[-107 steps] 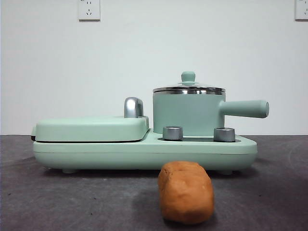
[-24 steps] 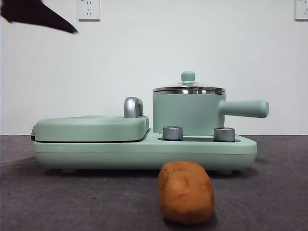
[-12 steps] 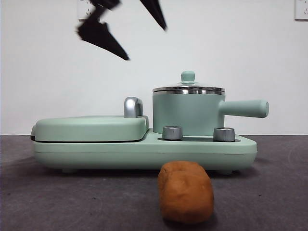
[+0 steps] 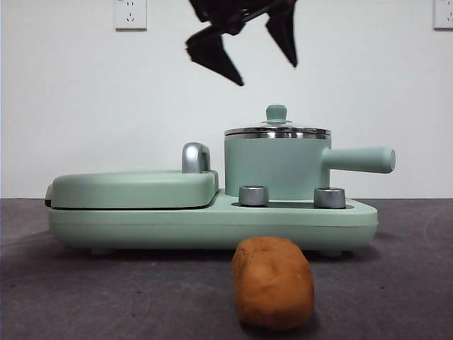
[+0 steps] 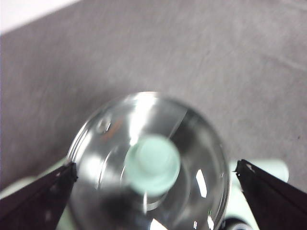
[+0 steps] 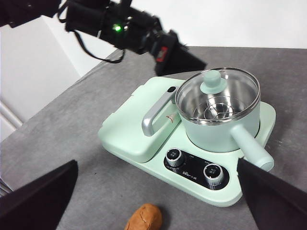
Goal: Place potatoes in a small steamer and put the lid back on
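The orange-brown potato [image 4: 273,282] lies on the dark table in front of the cooker, and the right wrist view shows it too [image 6: 144,218]. The mint-green small steamer [image 4: 276,166] stands on the cooker's right side, its handle [image 4: 357,159] pointing right. The glass lid [image 4: 277,131] with its green knob [image 4: 276,112] sits on it. My left gripper [image 4: 267,74] hangs open in the air just above the lid. In the left wrist view, its jaws [image 5: 156,165] stand wide either side of the lid [image 5: 192,143]. My right gripper [image 6: 157,163] is open and empty, high up and away from the cooker.
The flat green griddle [image 4: 134,188] with its chrome handle [image 4: 196,157] fills the cooker's left side. Two steel dials [image 4: 254,195] [image 4: 330,197] sit on the base [image 4: 212,223]. The left arm [image 6: 120,28] reaches over the steamer.
The left gripper has come in from the top left corner and moved right and down to above the lid. The potato, steamer and lid have not moved.
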You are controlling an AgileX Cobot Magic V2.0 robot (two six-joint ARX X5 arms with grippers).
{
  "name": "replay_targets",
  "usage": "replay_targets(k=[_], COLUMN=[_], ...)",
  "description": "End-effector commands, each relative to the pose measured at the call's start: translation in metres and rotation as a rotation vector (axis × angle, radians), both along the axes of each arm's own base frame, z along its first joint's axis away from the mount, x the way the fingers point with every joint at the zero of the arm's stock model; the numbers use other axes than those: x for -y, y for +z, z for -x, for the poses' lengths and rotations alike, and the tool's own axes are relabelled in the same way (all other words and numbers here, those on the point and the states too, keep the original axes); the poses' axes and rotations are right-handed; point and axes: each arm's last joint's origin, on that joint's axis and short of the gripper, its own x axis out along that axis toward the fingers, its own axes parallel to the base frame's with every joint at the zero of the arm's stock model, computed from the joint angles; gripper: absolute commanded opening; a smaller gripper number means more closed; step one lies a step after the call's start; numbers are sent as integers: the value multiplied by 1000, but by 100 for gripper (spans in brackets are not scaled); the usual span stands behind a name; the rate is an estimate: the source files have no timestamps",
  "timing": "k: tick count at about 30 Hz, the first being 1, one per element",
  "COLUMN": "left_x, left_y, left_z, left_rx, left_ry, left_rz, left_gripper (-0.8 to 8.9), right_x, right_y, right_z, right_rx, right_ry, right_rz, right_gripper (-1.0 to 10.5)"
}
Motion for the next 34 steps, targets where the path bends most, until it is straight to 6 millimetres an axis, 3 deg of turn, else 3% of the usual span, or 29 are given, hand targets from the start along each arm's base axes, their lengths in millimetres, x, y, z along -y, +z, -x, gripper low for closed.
replay_targets(k=[1,6,9,21,30,34], left_x=[13,24,27,32,34,33], left_y=[-9,-22,-30,-49,-59,-59], left_z=[-9,-16,-17,-24,-26,-27], left_rx=[35,42,22,-22,-33,-14], left_ry=[-24,-32,-35,-28,-11,20], left_rz=[-7,-2,-17,-41,-79,-104], left_gripper=[526,516,457,453,275,264], right_x=[0,0,0,0,0,0], right_y=[5,6,6,6,6,6], right_z=[1,1,1,1,1,1], right_rx=[20,23,24,21,13,13], right_ry=[5,5,4,4,1,0], right_rz=[-1,-1,-1,-2,-12,-12], right_gripper=[528,528,528,528,528,528])
